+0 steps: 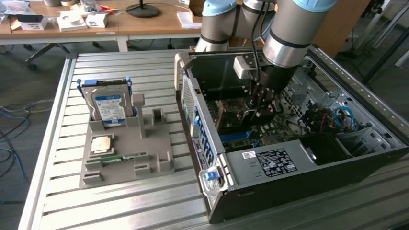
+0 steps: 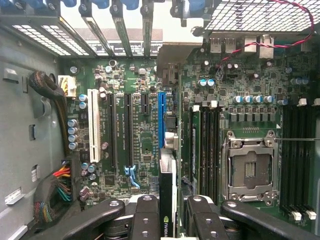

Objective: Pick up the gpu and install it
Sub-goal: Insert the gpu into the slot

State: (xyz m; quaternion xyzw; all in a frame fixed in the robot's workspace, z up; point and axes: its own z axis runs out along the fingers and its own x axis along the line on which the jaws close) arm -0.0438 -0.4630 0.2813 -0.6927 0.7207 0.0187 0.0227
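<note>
Gpu pinched in the jaws inside the open case (image 1: 300,179), above the motherboard (image 2: 140,135).

Jaws are closed on the gpu (image 2: 167,187), one finger (image 2: 146,217) on each flat side. The card shows edge-on, running along the line of the blue slot (image 2: 161,120); can't tell if it touches the slot. CPU socket (image 2: 250,167) sits further along the board. Out on the counter (image 1: 96,206), at the exterior view's left, the grey tray (image 1: 150,160) holds the hard drive (image 1: 108,108) upright and the memory stick (image 1: 124,157) lying flat.
</note>
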